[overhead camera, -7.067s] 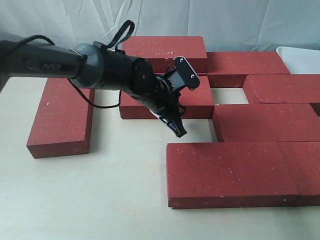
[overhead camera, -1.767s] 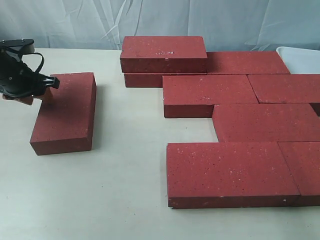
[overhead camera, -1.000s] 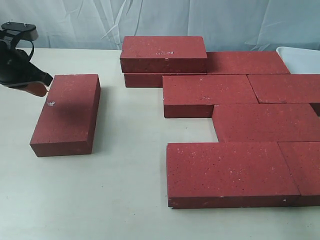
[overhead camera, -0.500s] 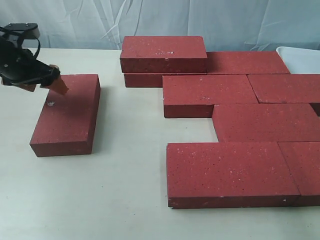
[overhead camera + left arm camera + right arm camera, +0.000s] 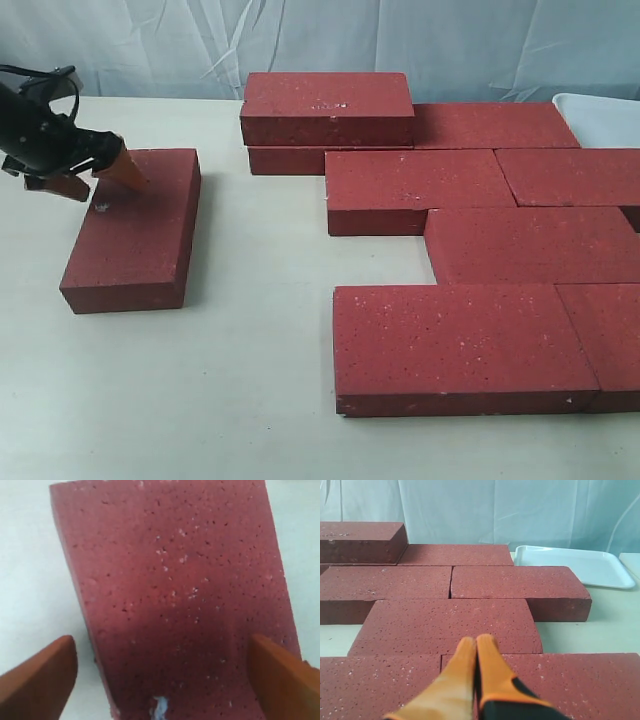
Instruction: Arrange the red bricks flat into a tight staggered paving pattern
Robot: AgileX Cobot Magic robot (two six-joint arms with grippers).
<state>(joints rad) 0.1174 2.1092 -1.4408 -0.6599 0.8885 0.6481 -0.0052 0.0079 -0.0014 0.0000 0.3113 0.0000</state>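
A lone red brick (image 5: 135, 225) lies flat at the left of the table, apart from the others. My left gripper (image 5: 100, 180) hovers open over its far end; in the left wrist view the same brick (image 5: 175, 580) fills the frame, with the orange fingertips (image 5: 45, 675) spread to either side of it, not touching. Several red bricks (image 5: 460, 345) lie flat in staggered rows on the right, and one brick (image 5: 326, 100) is stacked on another at the back. My right gripper (image 5: 476, 641) is shut and empty above those bricks (image 5: 450, 620); it is out of the exterior view.
A white tray (image 5: 605, 115) sits at the back right corner, also visible as the tray (image 5: 575, 565) beyond the rows. A pale curtain hangs behind the table. Bare tabletop (image 5: 260, 330) separates the lone brick from the group.
My left gripper has moved from beside the lone brick's far left corner to over its far end, and its fingers have spread open. The bricks have not moved in the last second.
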